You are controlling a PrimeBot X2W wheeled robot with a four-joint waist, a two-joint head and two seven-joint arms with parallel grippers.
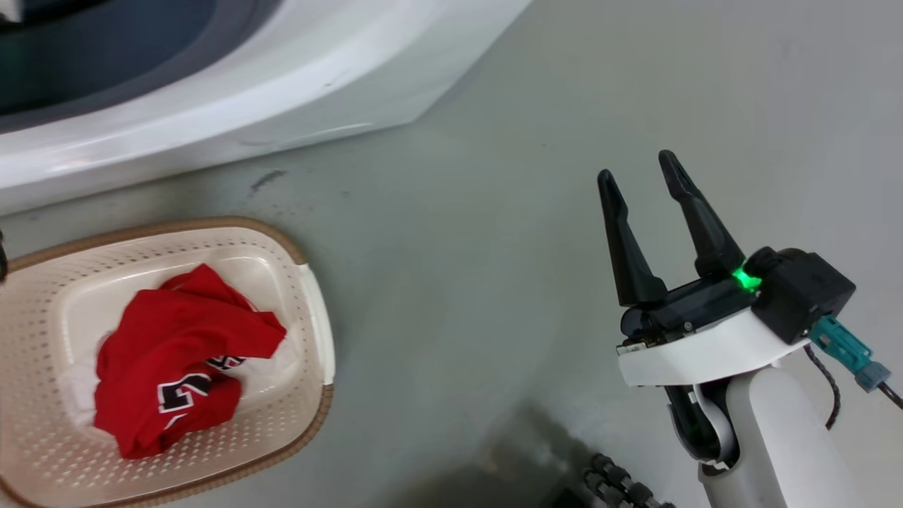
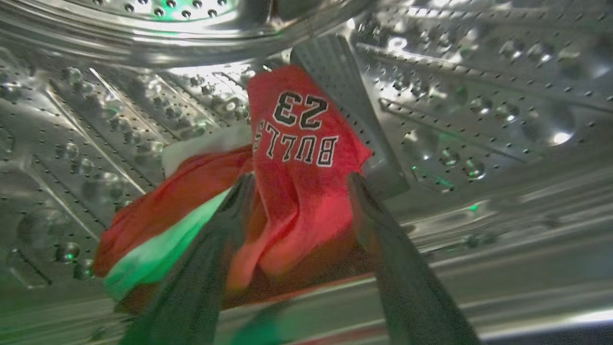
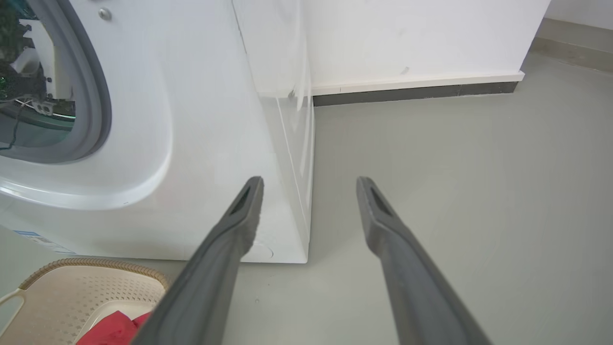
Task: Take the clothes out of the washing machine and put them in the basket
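In the left wrist view, my left gripper (image 2: 299,184) is open inside the washing machine's perforated steel drum (image 2: 479,96). Its two fingertips straddle a fold of the clothes (image 2: 301,143), a red jersey lettered "BULLS 23" with white trim, lying on the drum wall. Another red garment (image 1: 176,353) lies in the cream basket (image 1: 314,310) on the floor at the lower left, below the white washing machine (image 1: 211,106). My right gripper (image 1: 638,173) hovers open and empty over the floor, right of the basket. The right wrist view looks past that gripper (image 3: 309,184) at the machine's front corner (image 3: 215,120) and the basket (image 3: 72,287).
A grey drum paddle (image 2: 345,96) stands behind the jersey. Grey floor (image 1: 458,247) spreads between the basket and my right arm. A white wall with a dark baseboard (image 3: 407,88) runs behind the machine. A dark ribbed part (image 1: 621,487) shows at the bottom edge.
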